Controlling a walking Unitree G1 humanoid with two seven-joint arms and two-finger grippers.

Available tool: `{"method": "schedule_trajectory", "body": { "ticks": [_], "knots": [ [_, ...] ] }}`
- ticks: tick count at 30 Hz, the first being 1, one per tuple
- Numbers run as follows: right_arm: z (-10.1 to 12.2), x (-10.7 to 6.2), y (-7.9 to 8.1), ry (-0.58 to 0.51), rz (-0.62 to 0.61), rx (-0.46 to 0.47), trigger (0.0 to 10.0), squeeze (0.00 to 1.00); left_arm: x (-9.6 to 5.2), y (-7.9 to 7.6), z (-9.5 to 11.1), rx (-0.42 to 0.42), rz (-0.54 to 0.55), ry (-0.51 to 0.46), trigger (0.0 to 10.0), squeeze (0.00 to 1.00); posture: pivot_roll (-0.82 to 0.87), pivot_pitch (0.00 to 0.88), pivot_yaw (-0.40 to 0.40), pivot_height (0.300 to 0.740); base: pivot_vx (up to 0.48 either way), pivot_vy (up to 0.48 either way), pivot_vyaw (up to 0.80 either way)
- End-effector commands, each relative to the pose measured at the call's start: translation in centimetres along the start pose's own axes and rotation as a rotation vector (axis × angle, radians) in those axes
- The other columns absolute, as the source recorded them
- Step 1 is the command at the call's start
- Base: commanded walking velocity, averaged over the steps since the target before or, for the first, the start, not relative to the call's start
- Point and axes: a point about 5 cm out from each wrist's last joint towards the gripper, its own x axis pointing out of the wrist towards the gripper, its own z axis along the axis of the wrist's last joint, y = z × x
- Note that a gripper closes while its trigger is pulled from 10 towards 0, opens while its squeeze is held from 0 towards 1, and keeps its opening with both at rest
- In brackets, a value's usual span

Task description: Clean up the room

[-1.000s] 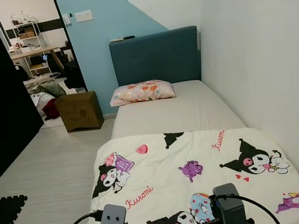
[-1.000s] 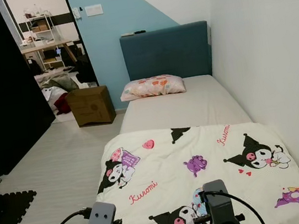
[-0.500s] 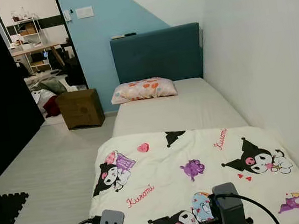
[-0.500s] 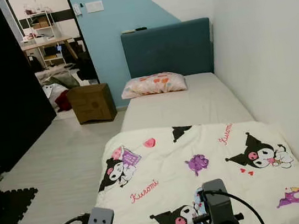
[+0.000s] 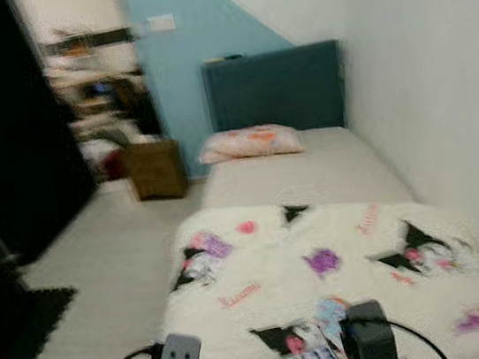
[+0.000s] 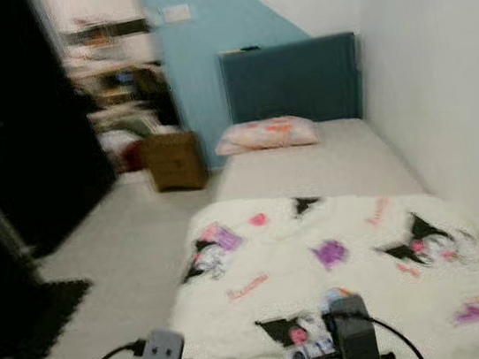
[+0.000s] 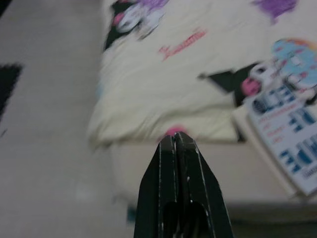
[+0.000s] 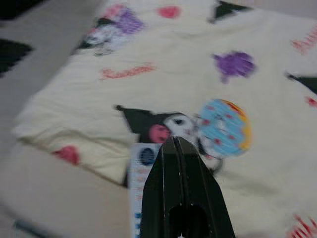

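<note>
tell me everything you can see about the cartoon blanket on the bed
The cream cartoon-print blanket looks soft and puffy, printed with black, purple and pink characters and pink script, though the head views are blurred. It lies spread flat over the foot half of the beige mattress, leaving the head half bare, its left edge bunched at the bedside. A blue-and-white printed book lies at its near edge. The floral pillow lies apart from it.

I see the bed point(image 5: 311, 178) carrying a cartoon-print blanket point(image 5: 326, 283); beyond the blanket, a patterned pillow point(image 5: 250, 142) lies against the headboard point(image 5: 273, 90).
</note>
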Motion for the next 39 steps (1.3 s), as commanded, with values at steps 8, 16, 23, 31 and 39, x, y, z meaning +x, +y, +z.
{"method": "schedule_trajectory", "body": {
  "ticks": [8, 16, 23, 31, 39],
  "knots": [
    [-0.52, -0.19, 0.37, 0.023, 0.011, 0.013, 10.0, 0.00, 0.17, 0.16, 0.24, 0.015, 0.001, 0.006, 10.0, 0.00, -0.10, 0.116, 0.038, 0.740, 0.000, 0.000, 0.00],
    [-0.51, -0.19, 0.26, 0.026, 0.003, 0.010, 10.0, 0.00, 0.32, 0.65, 0.35, 0.031, 0.007, 0.008, 10.0, 0.00, -0.10, 0.121, 0.041, 0.740, 0.000, 0.000, 0.00],
    [-0.57, -0.15, 0.14, 0.030, -0.019, 0.005, 10.0, 0.00, 0.42, 0.65, 0.52, 0.045, -0.005, 0.004, 10.0, 0.00, -0.10, 0.125, 0.046, 0.740, 0.000, 0.000, 0.00],
    [-0.46, 0.05, 0.02, 0.030, -0.025, 0.012, 10.0, 0.00, 0.47, 0.68, 0.65, 0.053, 0.002, -0.004, 10.0, 0.00, -0.09, 0.129, 0.044, 0.740, 0.000, 0.000, 0.00],
    [0.01, 0.34, 0.13, 0.013, -0.014, 0.014, 10.0, 0.00, 0.54, 0.74, 0.63, 0.071, 0.020, -0.001, 10.0, 0.00, -0.09, 0.128, 0.041, 0.740, 0.000, -0.060, 0.00]
  ]
}}
